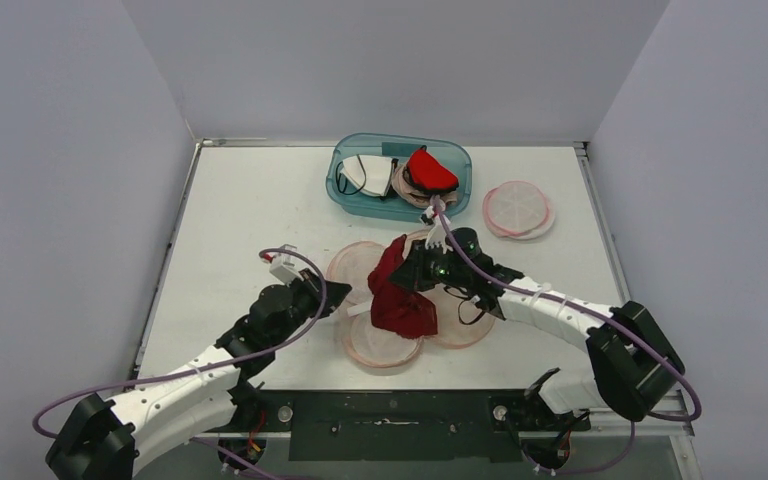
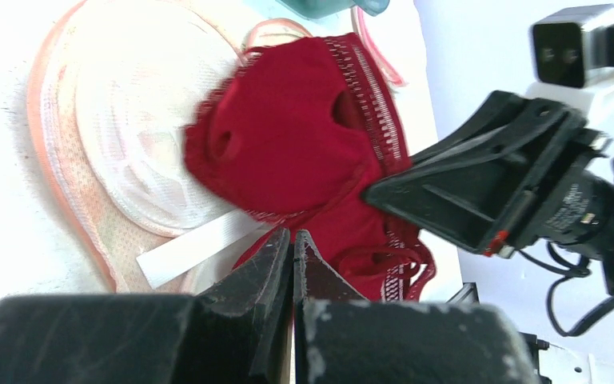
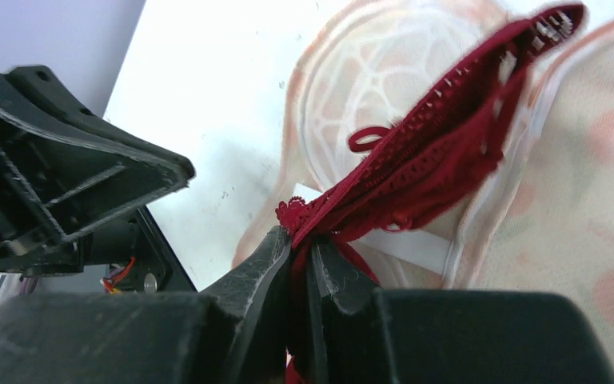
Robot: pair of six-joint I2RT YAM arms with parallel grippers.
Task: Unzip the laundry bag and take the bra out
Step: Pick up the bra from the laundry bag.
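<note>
The red bra hangs over the pink mesh bag, a little in from the middle of the near edge of the desk. Its upper end is drawn up to the right pincer, which is clamped on the bra's lace edge. The left pincer is closed at the bag's left side, tips just beside a white strip and the bra's hem; whether it pinches any fabric I cannot tell. A teal tub of other garments sits at the far edge, with a round pink pouch just beside it, toward the far right corner.
</note>
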